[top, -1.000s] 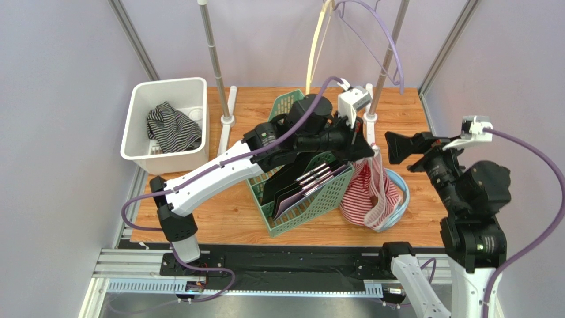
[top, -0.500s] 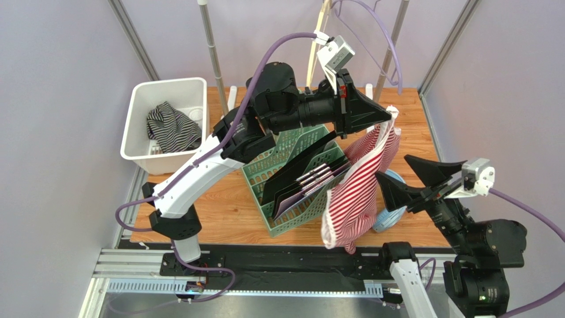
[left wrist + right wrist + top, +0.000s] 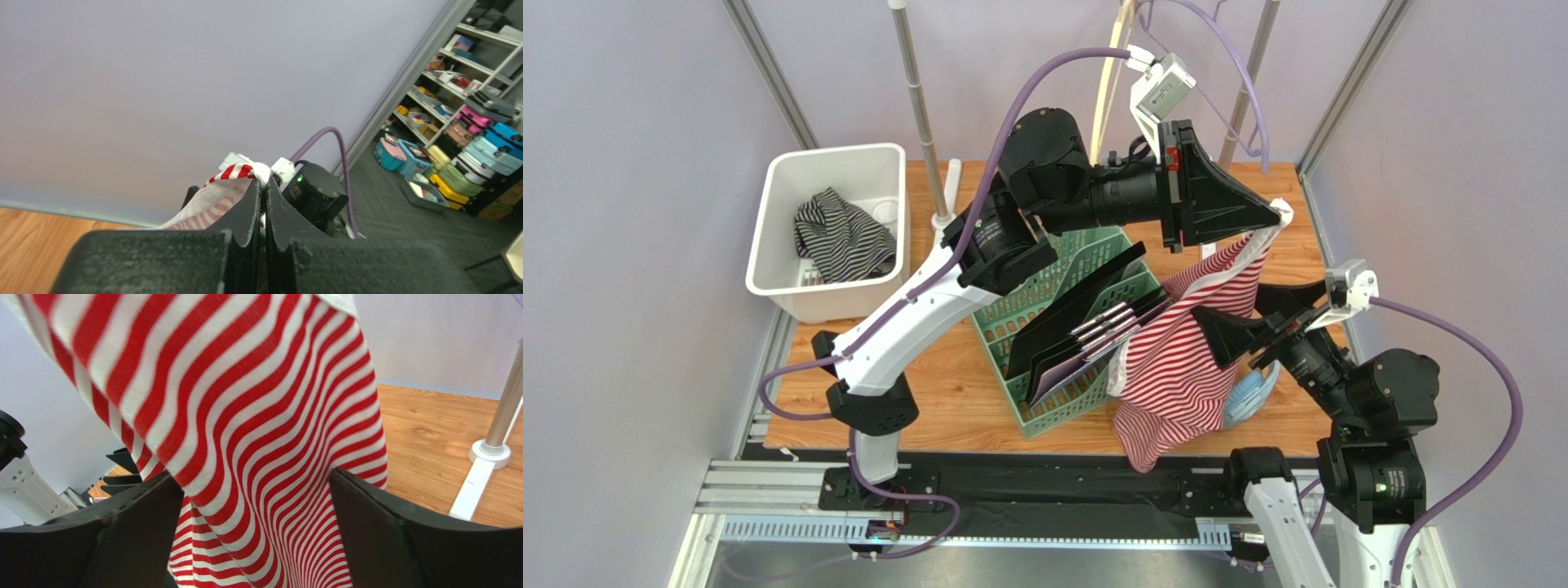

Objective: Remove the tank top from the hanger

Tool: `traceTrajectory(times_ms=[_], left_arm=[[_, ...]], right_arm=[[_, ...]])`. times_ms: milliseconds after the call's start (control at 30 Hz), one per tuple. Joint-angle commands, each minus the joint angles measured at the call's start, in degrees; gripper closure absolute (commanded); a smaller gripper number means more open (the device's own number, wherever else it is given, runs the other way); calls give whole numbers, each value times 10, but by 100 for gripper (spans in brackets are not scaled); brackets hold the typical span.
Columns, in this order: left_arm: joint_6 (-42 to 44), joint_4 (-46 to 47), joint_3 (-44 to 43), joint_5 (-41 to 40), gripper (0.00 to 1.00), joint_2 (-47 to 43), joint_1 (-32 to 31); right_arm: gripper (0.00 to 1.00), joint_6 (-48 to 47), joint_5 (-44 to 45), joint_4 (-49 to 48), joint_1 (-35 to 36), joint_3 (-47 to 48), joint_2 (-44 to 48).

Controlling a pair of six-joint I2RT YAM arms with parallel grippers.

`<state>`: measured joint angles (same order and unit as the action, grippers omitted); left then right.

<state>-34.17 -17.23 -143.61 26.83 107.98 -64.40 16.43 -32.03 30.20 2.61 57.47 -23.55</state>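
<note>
Wood counter (image 3: pixel 934 398) inside lilac walls (image 3: pixel 634 184). Left pincer (image 3: pixel 1274 218) clamped shut on red-striped tank top (image 3: pixel 1185 368) up high; cloth hanging down between fingers (image 3: pixel 380 539) of wide-open right pincer (image 3: pixel 255 478).

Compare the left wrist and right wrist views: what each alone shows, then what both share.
Left wrist only: the left gripper, jaws shut on the tank top, and shelves of cases. Right wrist only: the cloth hanging between the right gripper's wide-apart jaws, and a white pole foot. Both: the red-striped tank top, right gripper and wooden table.
</note>
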Motion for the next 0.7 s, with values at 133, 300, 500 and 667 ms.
traceTrajectory(times_ms=[133, 300, 500, 667], left_arm=[[-86, 98, -43, 75, 100, 23, 1], [-70, 84, -13, 82, 100, -2, 1], [10, 34, 102, 58, 100, -100, 1], [66, 46, 311, -7, 100, -225, 1]], right_arm=[[42, 49, 6, -65, 2, -15, -3], [76, 71, 71, -68, 2, -10, 1], [100, 88, 208, -39, 2, 33, -41], [100, 70, 267, -86, 2, 100, -125]])
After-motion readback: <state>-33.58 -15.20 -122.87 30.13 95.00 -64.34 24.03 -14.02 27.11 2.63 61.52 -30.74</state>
